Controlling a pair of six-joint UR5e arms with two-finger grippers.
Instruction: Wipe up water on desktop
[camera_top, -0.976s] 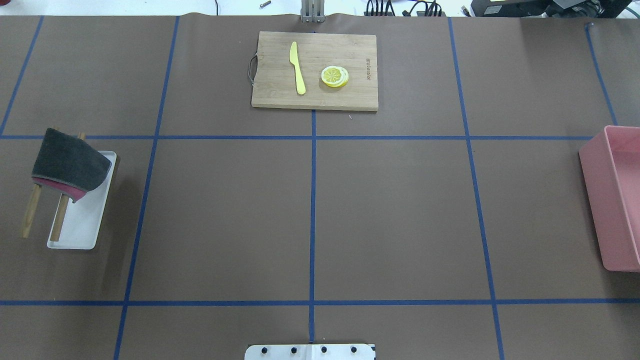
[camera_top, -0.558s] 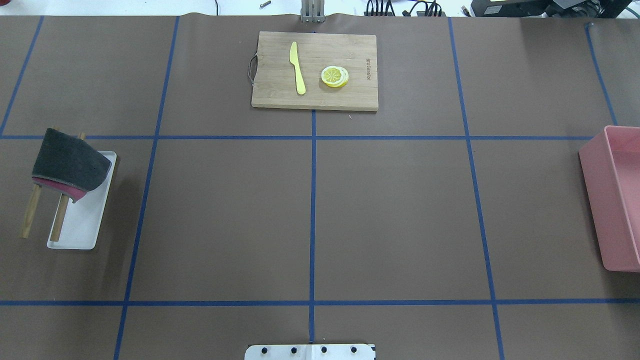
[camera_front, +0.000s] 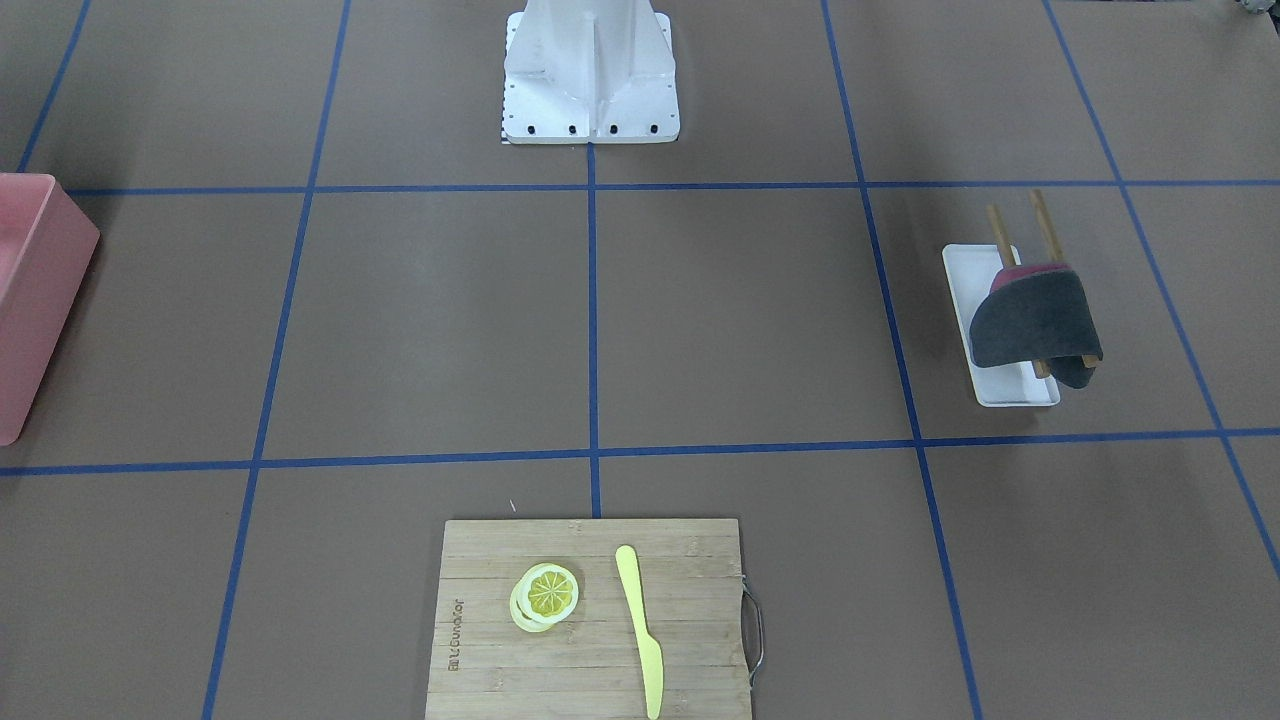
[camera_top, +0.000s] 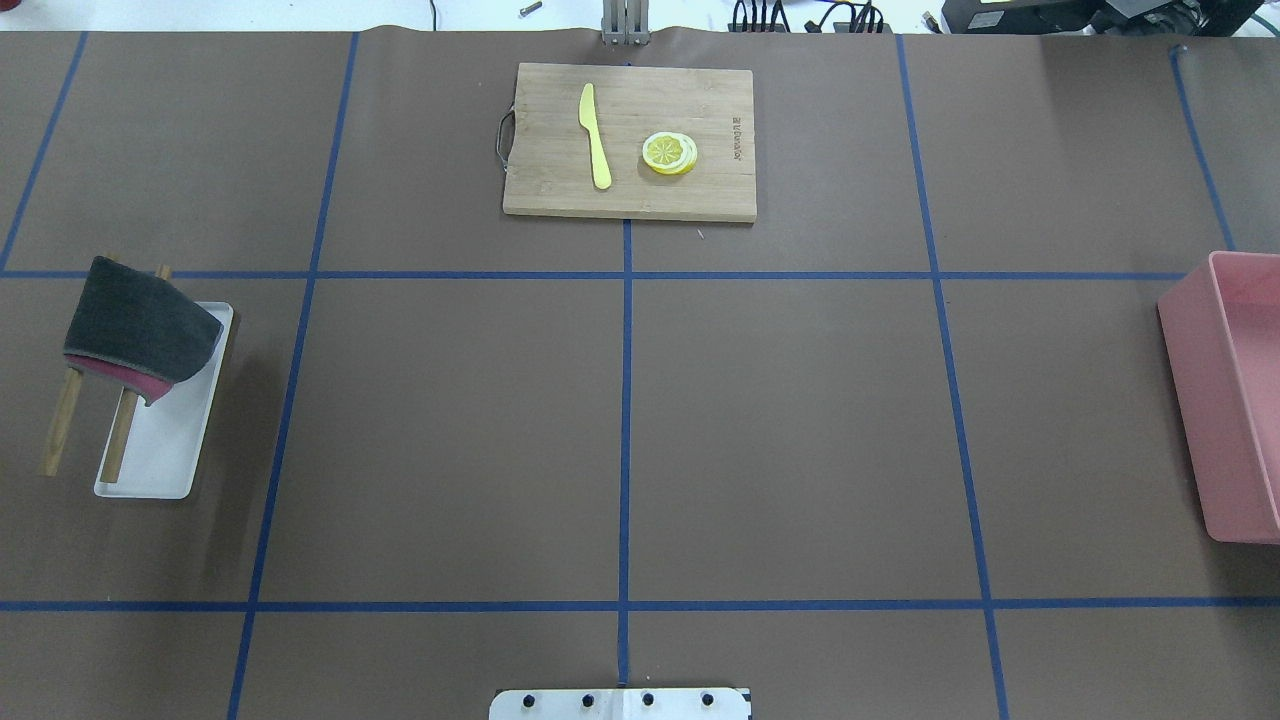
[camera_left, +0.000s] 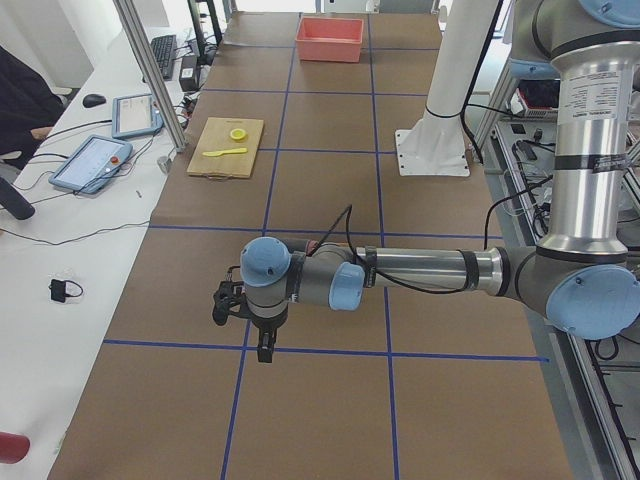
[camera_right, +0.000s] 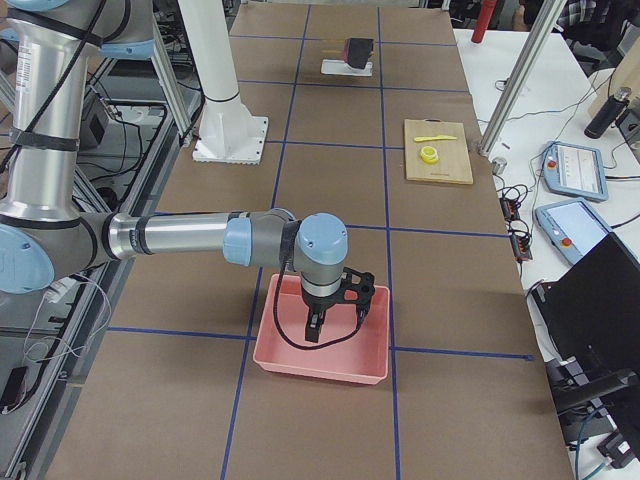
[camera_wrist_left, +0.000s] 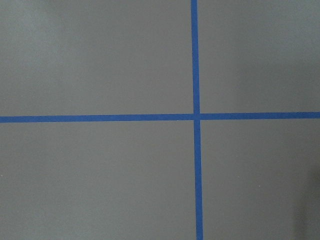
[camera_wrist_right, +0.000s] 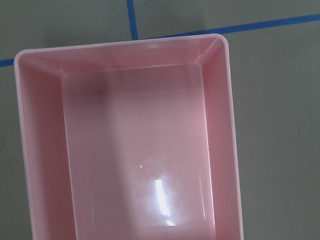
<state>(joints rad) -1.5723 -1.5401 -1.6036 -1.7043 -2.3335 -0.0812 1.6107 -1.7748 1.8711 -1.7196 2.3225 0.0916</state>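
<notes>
Left gripper (camera_left: 245, 325): You see it only from the side camera, so you cannot tell whether its jaws are spread or pressed together. It hangs over a tape crossing on the bare desktop (camera_top: 780, 430), near the table's left end.
Right gripper (camera_right: 335, 305): Its jaw state cannot be told either. It hangs above the pink bin (camera_right: 320, 367) at the far right end.
Cloth (camera_top: 140, 320): The grey cloth with a pink underside is draped over a wooden rack (camera_top: 118, 440). The rack stands half on a white tray (camera_top: 165, 450), on the robot's left side.
Direction: From the left jaws the cloth seems to lie inward, toward the table's middle, and the forearm hides it in the left side view.
Long axis: The rack rails and the tray run roughly away from the robot, and the cloth folds across them.
Nearer arm: Expect the left arm to fetch the cloth, since the right is well apart from it.
Water: You can make out no wet patch on the desktop in any view.
</notes>
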